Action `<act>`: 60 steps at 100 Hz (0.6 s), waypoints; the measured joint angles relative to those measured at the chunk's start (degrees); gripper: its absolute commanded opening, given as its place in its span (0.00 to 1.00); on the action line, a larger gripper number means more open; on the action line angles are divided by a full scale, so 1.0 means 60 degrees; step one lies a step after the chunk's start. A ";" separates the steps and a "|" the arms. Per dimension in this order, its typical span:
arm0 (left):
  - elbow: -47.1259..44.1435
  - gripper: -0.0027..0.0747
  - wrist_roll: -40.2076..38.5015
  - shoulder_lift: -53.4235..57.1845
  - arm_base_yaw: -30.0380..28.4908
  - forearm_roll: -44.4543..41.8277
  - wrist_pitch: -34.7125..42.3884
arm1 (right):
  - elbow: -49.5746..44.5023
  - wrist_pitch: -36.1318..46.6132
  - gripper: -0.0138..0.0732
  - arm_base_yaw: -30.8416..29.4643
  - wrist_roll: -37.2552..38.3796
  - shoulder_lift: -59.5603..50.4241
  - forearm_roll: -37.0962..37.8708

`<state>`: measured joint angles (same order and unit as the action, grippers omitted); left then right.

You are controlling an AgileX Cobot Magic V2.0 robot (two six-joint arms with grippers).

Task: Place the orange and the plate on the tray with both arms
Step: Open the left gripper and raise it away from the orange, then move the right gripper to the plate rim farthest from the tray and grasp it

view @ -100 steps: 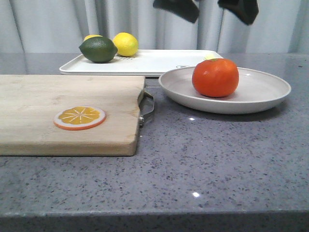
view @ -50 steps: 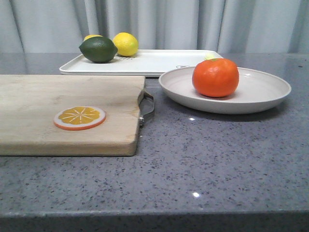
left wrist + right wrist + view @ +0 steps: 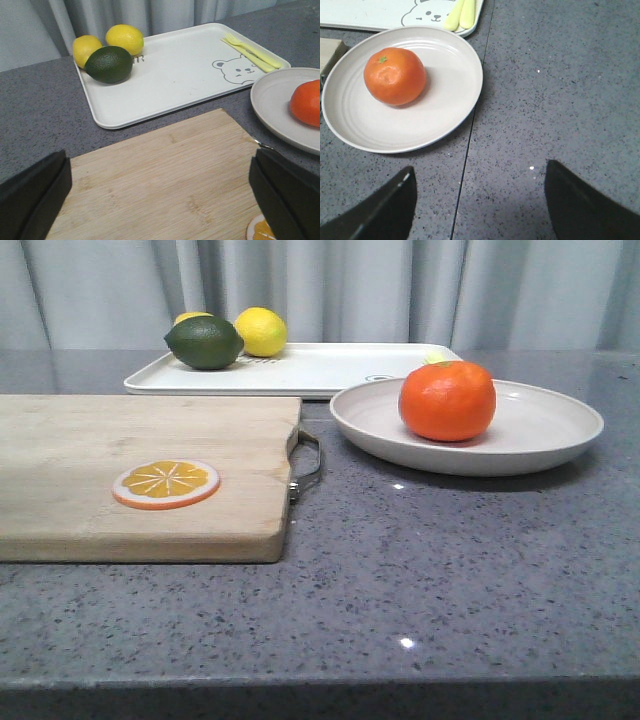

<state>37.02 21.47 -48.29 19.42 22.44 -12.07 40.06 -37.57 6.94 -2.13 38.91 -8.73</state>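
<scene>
Glossy round orange (image 3: 447, 401) on off-white plate (image 3: 540, 430)

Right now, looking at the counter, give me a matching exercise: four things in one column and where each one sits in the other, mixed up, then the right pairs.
Things:
1. orange
2. orange slice
3. lime
4. yellow fork

Places:
A. on the wooden cutting board
B. on the plate
C. on the tray, next to the bear drawing
D. on the tray, touching the lemons

Pairs: 1-B, 2-A, 3-D, 4-C
</scene>
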 measured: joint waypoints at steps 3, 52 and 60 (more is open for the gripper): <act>-0.0131 0.93 0.0000 0.0128 -0.0069 0.0000 -0.0001 | 0.0000 0.0090 0.78 0.0000 0.0000 0.0000 0.0000; -0.0390 0.93 0.0000 0.0408 -0.0192 0.0000 0.0001 | 0.0007 0.2305 0.78 0.0000 0.0000 0.2641 -0.1030; -0.0390 0.93 0.0000 0.0408 -0.0192 0.0000 0.0001 | 0.0007 0.2703 0.78 0.0023 0.0000 0.3270 -0.1197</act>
<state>34.67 21.47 -45.84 18.27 22.44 -12.06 40.10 -21.36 7.08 -2.13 58.53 -15.91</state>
